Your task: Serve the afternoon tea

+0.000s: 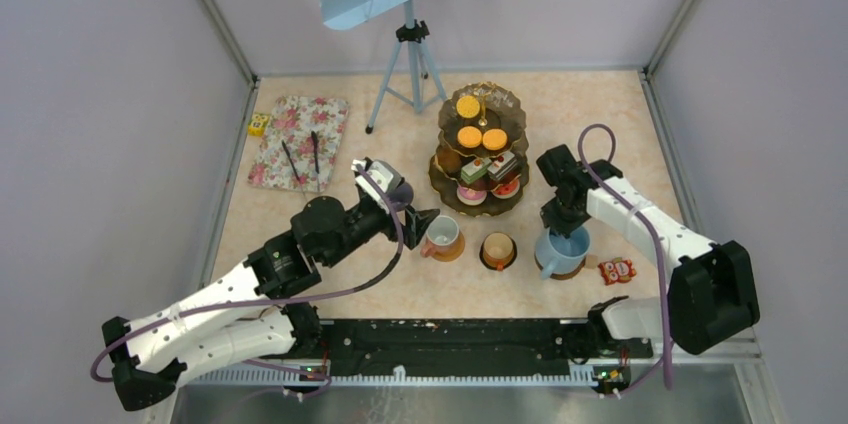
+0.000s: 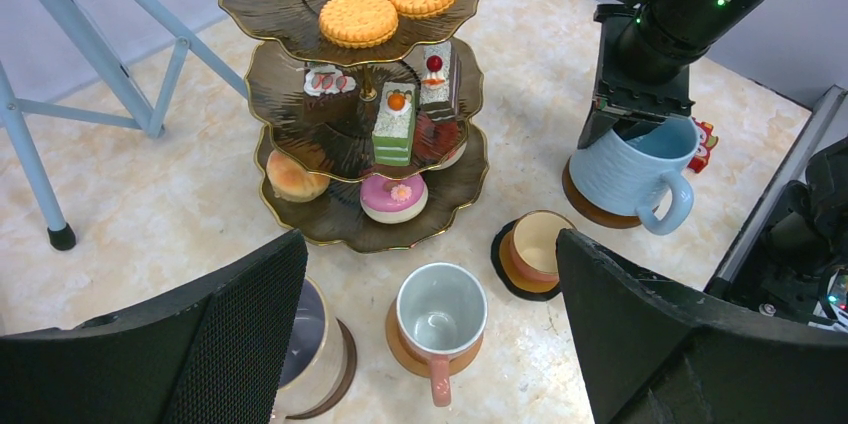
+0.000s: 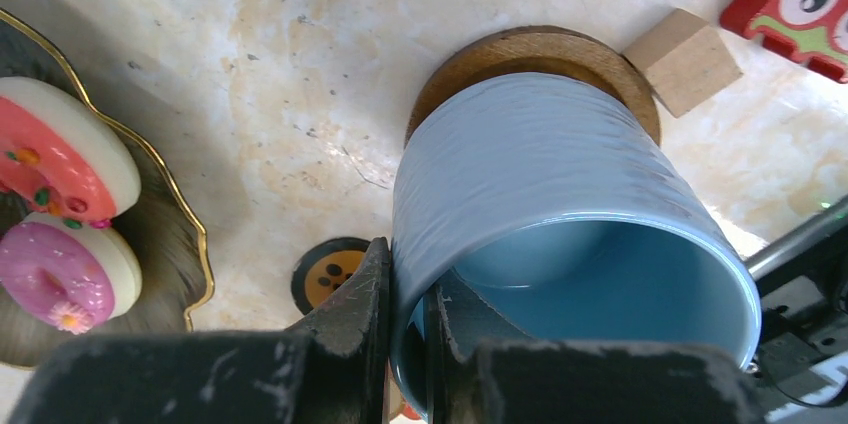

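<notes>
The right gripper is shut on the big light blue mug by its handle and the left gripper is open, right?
Not by the handle. The right gripper is shut on the light blue mug by its rim, one finger inside and one outside, as the right wrist view shows. The left gripper is open.

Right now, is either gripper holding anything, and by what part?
Right gripper grips the light blue mug by its rim, one finger inside, one outside. Left gripper is open, holding nothing.

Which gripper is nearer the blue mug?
Right. The right gripper is shut on the rim of the blue mug, one finger inside, one outside. The left gripper stands open, well off to the mug's left.
</notes>
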### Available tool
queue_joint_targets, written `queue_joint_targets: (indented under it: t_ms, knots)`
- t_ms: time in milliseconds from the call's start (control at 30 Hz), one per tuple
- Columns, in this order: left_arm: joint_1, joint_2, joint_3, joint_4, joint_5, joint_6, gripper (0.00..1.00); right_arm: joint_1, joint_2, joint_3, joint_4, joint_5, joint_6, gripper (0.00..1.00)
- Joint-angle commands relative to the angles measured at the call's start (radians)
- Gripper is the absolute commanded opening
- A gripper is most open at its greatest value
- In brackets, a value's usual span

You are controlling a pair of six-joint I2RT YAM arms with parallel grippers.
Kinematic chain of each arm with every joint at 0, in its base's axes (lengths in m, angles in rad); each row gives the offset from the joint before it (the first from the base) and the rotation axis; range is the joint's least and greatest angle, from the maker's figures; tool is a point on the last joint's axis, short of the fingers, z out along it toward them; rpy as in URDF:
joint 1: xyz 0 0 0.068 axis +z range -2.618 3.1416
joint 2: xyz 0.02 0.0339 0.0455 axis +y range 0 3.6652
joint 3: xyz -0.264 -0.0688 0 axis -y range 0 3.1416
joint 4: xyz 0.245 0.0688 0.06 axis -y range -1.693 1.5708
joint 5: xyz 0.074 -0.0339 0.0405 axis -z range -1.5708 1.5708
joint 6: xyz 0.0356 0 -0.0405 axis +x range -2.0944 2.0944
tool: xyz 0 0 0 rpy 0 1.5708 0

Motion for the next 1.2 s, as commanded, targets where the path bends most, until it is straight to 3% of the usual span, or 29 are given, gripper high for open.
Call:
queue_joint_targets:
  t_ms: [0,433,533,633,733,800,967,1167]
  knots:
    - [0.006,-0.015,-0.007,0.020,-0.015,0.017,0.99,0.015,0.001,-0.010,0.056,0.045,0.017,0.04]
    - [0.006,-0.021,-0.002,0.003,-0.025,0.009,0.99,0.015,0.032,-0.047,0.060,0.080,0.021,0.13]
    - [0.006,-0.016,0.001,0.006,-0.022,0.010,0.99,0.015,0.024,-0.051,0.076,0.071,0.003,0.27]
    - [0.006,-0.009,0.010,-0.001,-0.022,0.010,0.99,0.017,-0.011,-0.043,0.072,0.061,-0.012,0.58]
    - [0.006,-0.004,0.016,-0.001,-0.025,0.009,0.99,0.019,-0.059,-0.024,0.039,0.068,-0.019,0.73]
    - [0.006,0.004,0.027,-0.004,-0.031,0.012,0.99,0.019,-0.094,-0.001,0.011,0.073,-0.043,0.76]
    - [0.006,0.028,0.066,-0.004,-0.063,0.025,0.99,0.018,-0.212,0.069,-0.004,0.063,-0.205,0.83]
    - [0.006,0.084,0.139,0.013,-0.122,0.047,0.99,0.019,-0.371,0.170,0.128,-0.006,-0.614,0.90]
